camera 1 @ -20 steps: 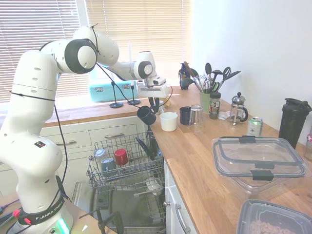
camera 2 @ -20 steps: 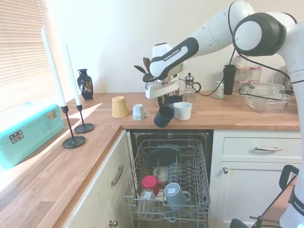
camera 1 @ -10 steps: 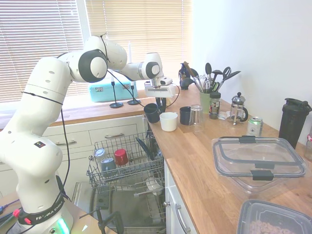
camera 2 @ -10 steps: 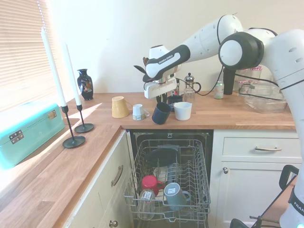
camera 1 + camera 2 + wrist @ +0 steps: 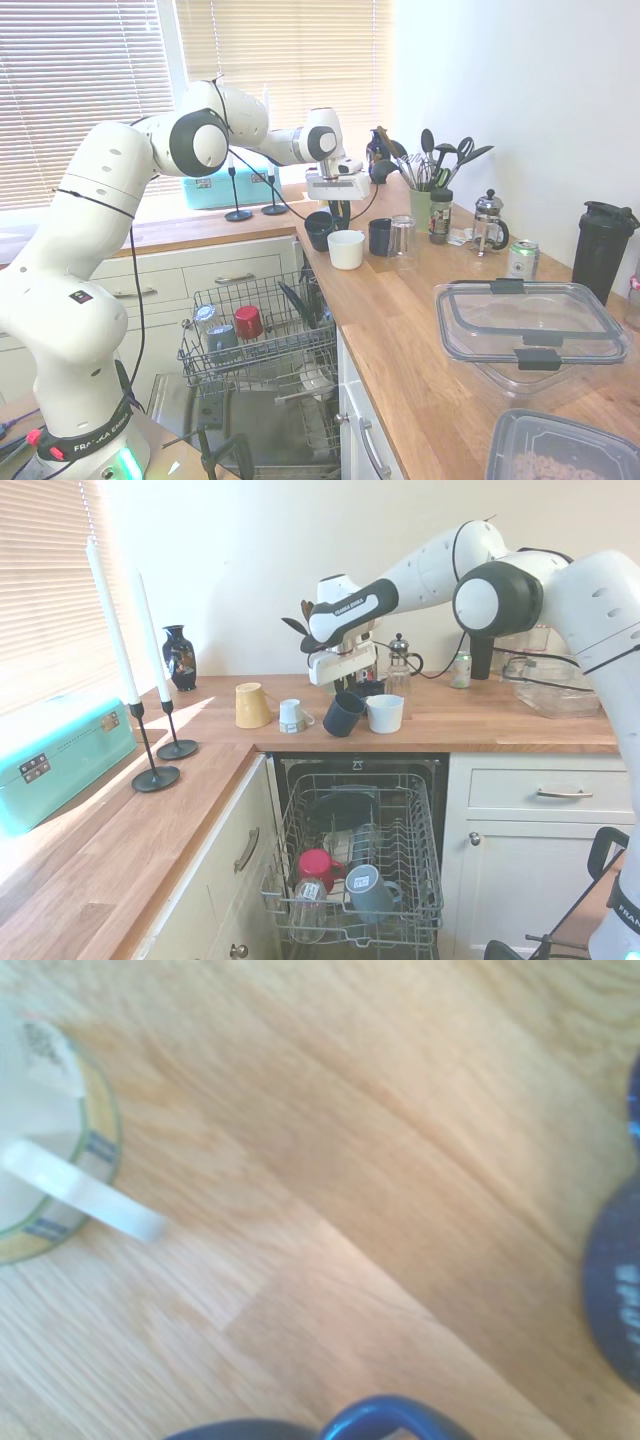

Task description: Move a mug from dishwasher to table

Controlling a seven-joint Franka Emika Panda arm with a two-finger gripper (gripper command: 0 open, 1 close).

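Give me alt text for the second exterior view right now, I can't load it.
The white arm's claw holds a tilted dark navy glossy mug low over the light-brown wooden worktop, beside a white cup. Below, the open dishwasher's grey wire rack holds a red mug and a grey-blue mug.

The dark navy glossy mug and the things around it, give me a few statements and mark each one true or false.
1. The dark navy glossy mug is held tilted by the tool at the edge of the light-brown wooden worktop. True.
2. A white cup stands on the worktop next to the navy mug. True.
3. The red mug stands on the worktop. False: it sits in the grey wire dishwasher rack.
4. The dishwasher rack is pushed in and shut. False: it is pulled out.
5. A yellow cup lies on its side on the worktop. True.
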